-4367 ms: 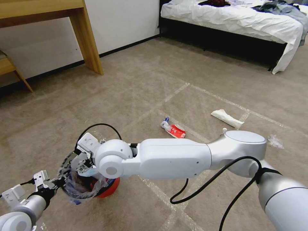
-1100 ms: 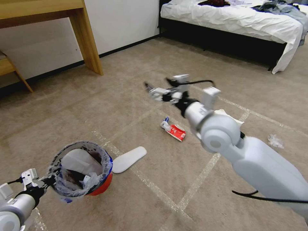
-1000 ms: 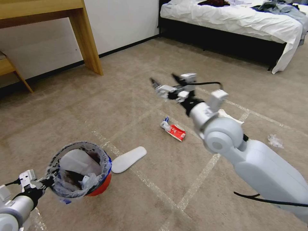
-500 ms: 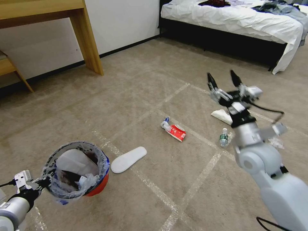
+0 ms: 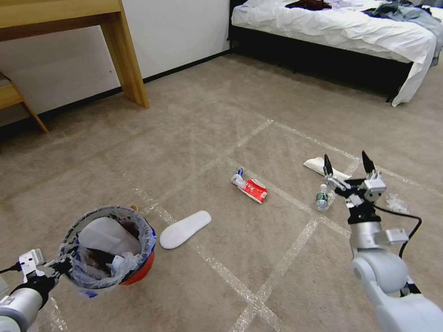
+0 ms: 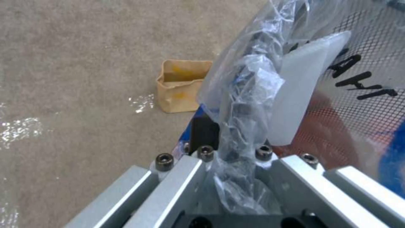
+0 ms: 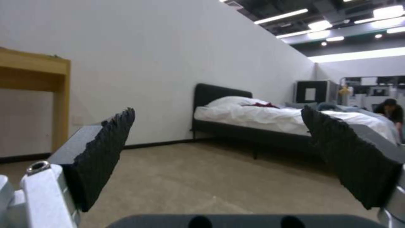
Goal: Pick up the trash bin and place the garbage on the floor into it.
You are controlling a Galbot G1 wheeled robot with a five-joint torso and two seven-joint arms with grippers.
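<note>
Bin-holding falls to your left gripper (image 5: 57, 267), clamped on the bagged rim of the trash bin (image 5: 108, 246) so its mouth stays up and reachable above the floor (image 5: 207, 115). Your right gripper (image 5: 348, 168) hangs empty, fingers spread wide and pointing up; the small bottle (image 5: 321, 198) stands just beside it, the red wrapper (image 5: 251, 186) farther toward the bin, a white slipper (image 5: 184, 229) nearest the bin.

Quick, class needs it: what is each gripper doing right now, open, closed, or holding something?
Left gripper: closed on the rim of the trash bin, holding it.
Right gripper: open, holding nothing, raised above the floor near the small plastic bottle.
</note>
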